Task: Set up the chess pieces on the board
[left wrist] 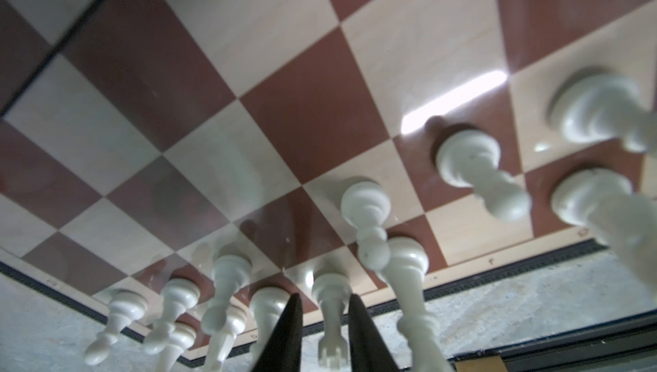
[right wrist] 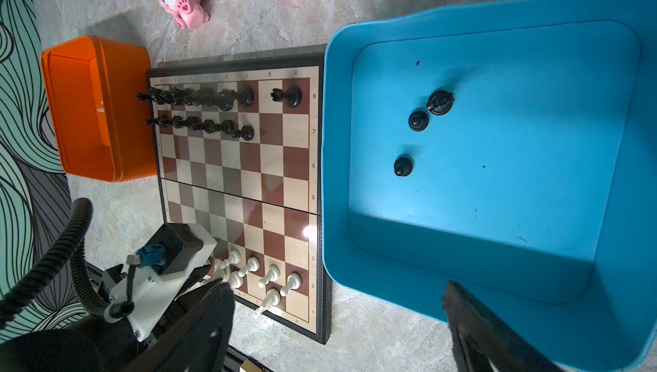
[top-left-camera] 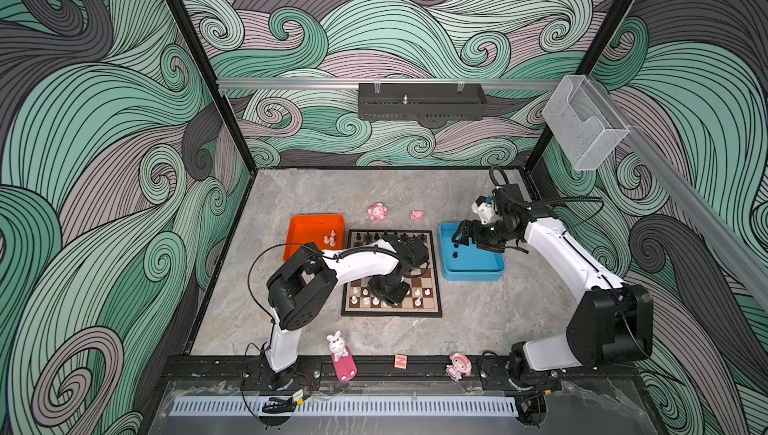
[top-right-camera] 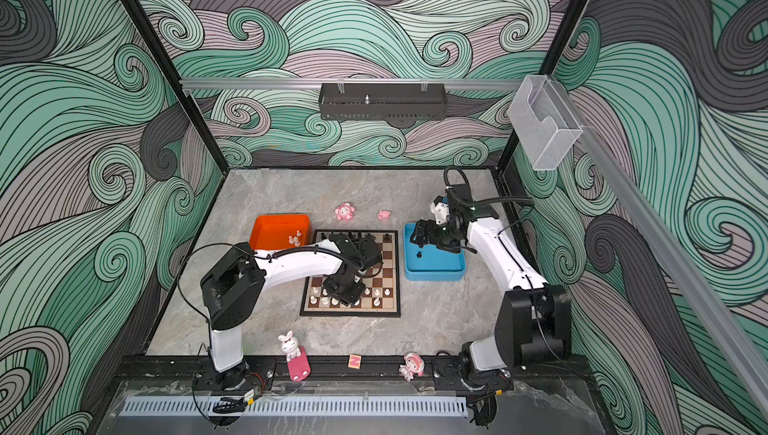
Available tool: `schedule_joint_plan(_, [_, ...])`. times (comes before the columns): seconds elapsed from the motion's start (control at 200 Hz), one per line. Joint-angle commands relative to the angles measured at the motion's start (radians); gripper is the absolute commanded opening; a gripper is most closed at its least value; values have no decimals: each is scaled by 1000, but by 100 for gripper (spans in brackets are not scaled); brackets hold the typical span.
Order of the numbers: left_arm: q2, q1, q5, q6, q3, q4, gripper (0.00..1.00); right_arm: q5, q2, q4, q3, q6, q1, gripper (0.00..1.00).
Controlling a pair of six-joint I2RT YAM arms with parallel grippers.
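The board [top-left-camera: 432, 308] lies mid-table, also seen in the right wrist view [right wrist: 231, 181]. Black chess pieces [right wrist: 199, 98] fill most of its two far rows and white chess pieces [top-left-camera: 361, 298] stand on the two near rows. My left gripper [left wrist: 327, 331] hangs low over the near rows. Its fingers stand narrowly apart, with thin gaps on both sides of a white piece with a notched crown [left wrist: 330, 302] that stands on the edge row. My right gripper [right wrist: 337, 320] is wide open and empty over the blue tray's far-left corner, by the board's edge.
The blue tray [right wrist: 330, 139] right of the board holds three black pieces [right wrist: 418, 120]. The orange tray [top-left-camera: 307, 225] at the board's far left holds a few white pieces [top-left-camera: 329, 238]. Pink figurines [top-left-camera: 377, 211] lie behind the board. A rabbit [top-left-camera: 338, 345] and a letter block [top-left-camera: 400, 361] are near the front rail.
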Motion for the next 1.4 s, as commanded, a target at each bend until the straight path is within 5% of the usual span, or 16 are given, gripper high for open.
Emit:
schedule_joint_plan(0.0, [-2, -2, -29, 0, 35, -42, 29, 4, 6, -5, -1, -9, -6, 92])
schedule_joint_plan(0.315, [-21, -3, -46, 3, 70, -88, 36, 4, 3, -5, 0, -8, -6, 92])
schedule_joint_plan(0.52, [-54, -2, -69, 8, 113, -132, 52, 3, 2, -4, 0, -9, -6, 92])
schedule_joint_plan(1.396, [-48, 1, -50, 29, 73, -114, 46, 4, -2, -6, -3, -11, -8, 92])
